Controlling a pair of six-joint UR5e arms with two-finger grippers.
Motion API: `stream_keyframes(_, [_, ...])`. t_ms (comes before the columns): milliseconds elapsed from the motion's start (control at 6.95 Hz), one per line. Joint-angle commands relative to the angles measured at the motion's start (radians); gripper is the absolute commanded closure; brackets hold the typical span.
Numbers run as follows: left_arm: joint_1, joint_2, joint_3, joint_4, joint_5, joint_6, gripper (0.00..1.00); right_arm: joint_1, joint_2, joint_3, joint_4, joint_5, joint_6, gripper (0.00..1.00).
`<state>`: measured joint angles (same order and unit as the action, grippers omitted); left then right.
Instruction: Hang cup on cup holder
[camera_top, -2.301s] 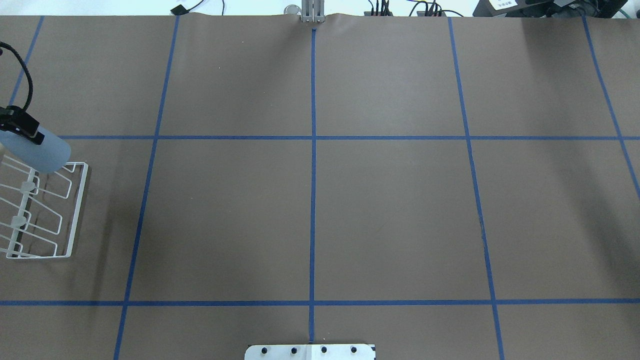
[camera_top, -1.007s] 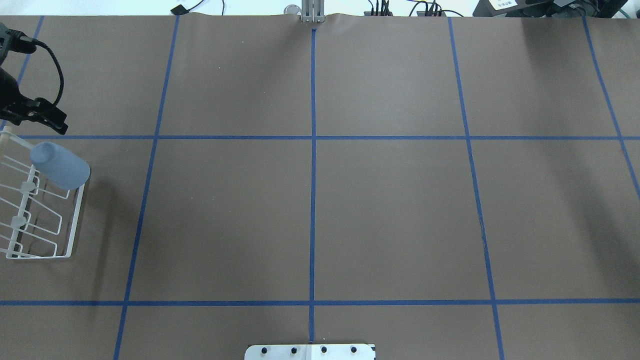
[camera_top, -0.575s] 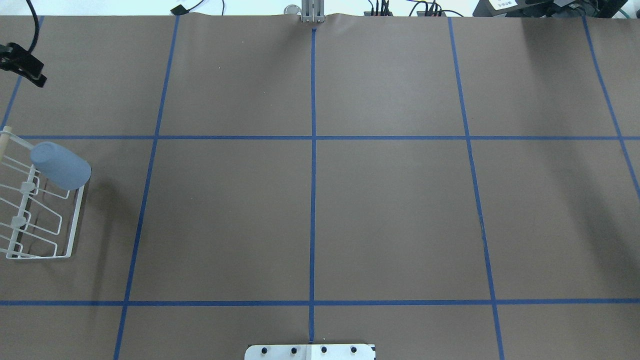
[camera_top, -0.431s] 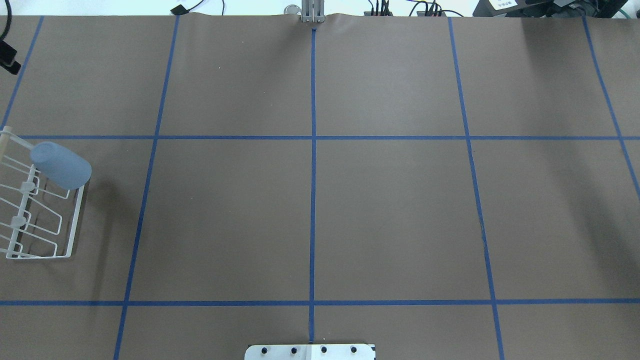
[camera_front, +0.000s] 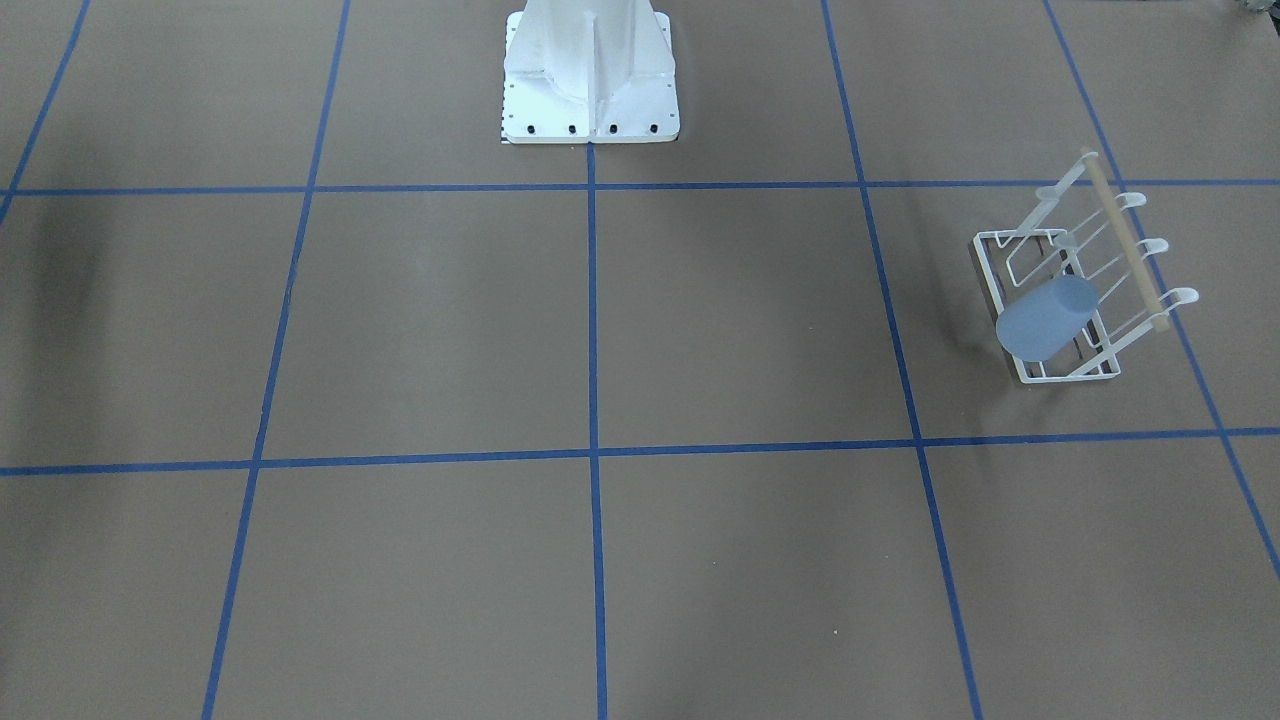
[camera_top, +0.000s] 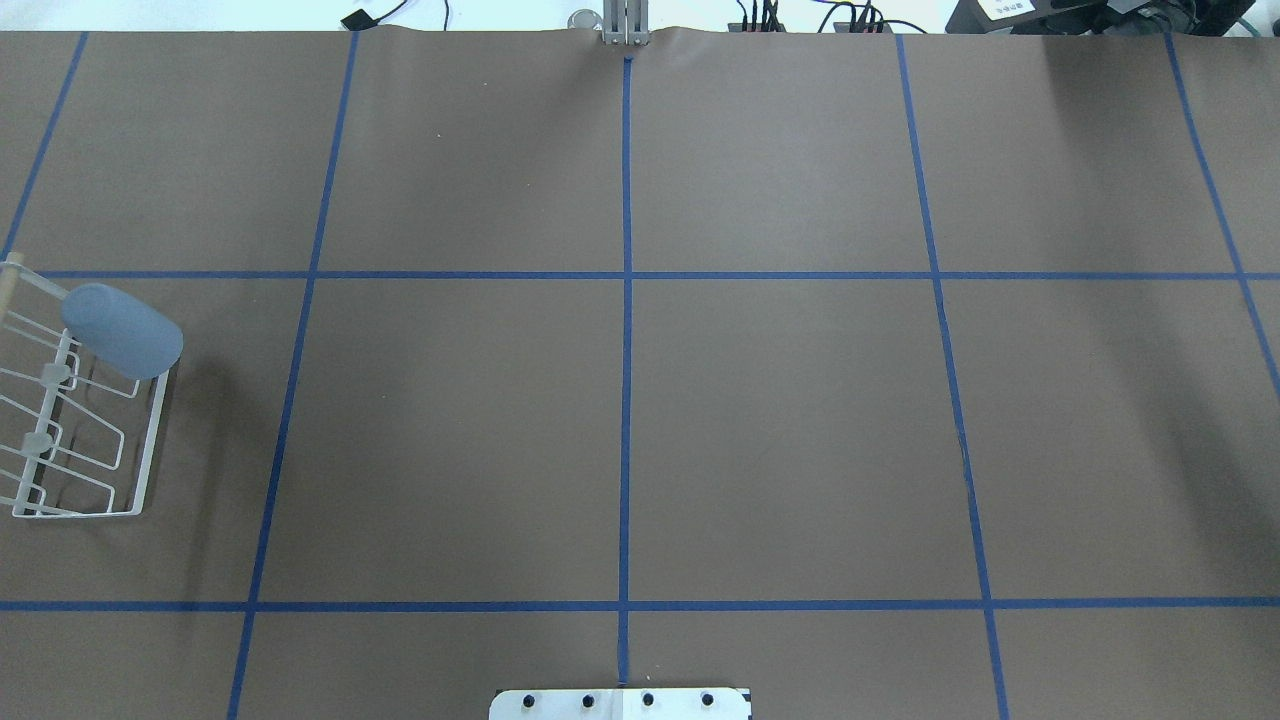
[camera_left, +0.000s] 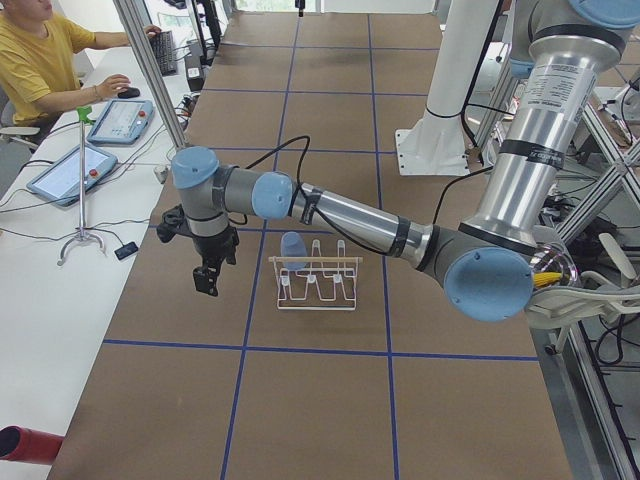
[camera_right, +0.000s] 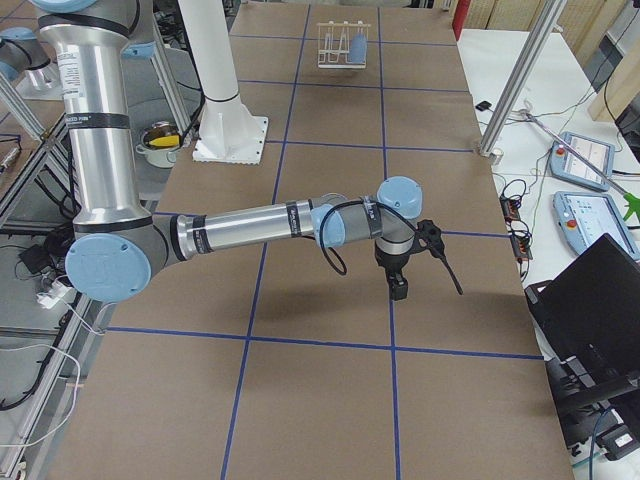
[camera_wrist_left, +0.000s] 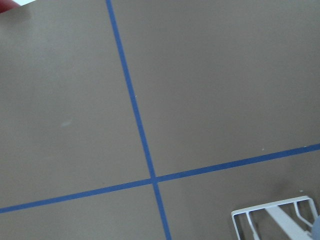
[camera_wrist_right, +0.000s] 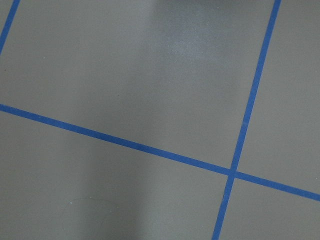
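Note:
The pale blue-grey cup (camera_top: 122, 330) sits upside down, tilted, over the far prong of the white wire cup holder (camera_top: 152, 440) at the table's left edge. Both also show in the front view, the cup (camera_front: 1045, 318) on the holder (camera_front: 1068, 376). A corner of the holder (camera_wrist_left: 270, 215) shows in the left wrist view. My left gripper (camera_left: 207, 284) hangs above the table, apart from the cup (camera_left: 293, 247), beyond the holder (camera_left: 315, 290); it is open. My right gripper (camera_right: 399, 291) hovers far from the holder (camera_right: 338, 45); its state cannot be told.
The robot's white pedestal (camera_front: 590, 70) stands at the table's middle near edge. Blue tape lines (camera_top: 625, 400) cross the brown table. An operator (camera_left: 40, 60) sits at a side desk with tablets (camera_left: 75, 170). A laptop (camera_right: 590, 310) stands beside the table's right end.
My left gripper let go of the cup, which settled on the holder's prong. The gripper then drew back up and left, out of the overhead view.

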<state>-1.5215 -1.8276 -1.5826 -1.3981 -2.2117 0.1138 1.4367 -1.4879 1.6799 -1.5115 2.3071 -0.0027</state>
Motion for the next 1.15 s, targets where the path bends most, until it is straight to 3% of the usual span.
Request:
stream_keyframes(0, [-0.049,0.129,0.006,-0.062,0.001,0.024,0.02,-0.001,0.000,-0.005,-0.001,-0.005,0.001,0.00])
stream_keyframes(288, [-0.049,0.227,-0.007,-0.149,-0.032,0.011,0.02,0.001,0.000,0.004,-0.003,0.000,0.001,0.00])
stream_keyframes(431, [-0.051,0.218,0.000,-0.150,-0.075,0.010,0.02,-0.001,0.001,0.004,-0.006,0.000,0.003,0.00])
stream_keyframes(1007, [-0.051,0.209,0.001,-0.221,-0.077,0.018,0.02,0.002,-0.012,0.009,-0.004,-0.002,0.001,0.00])
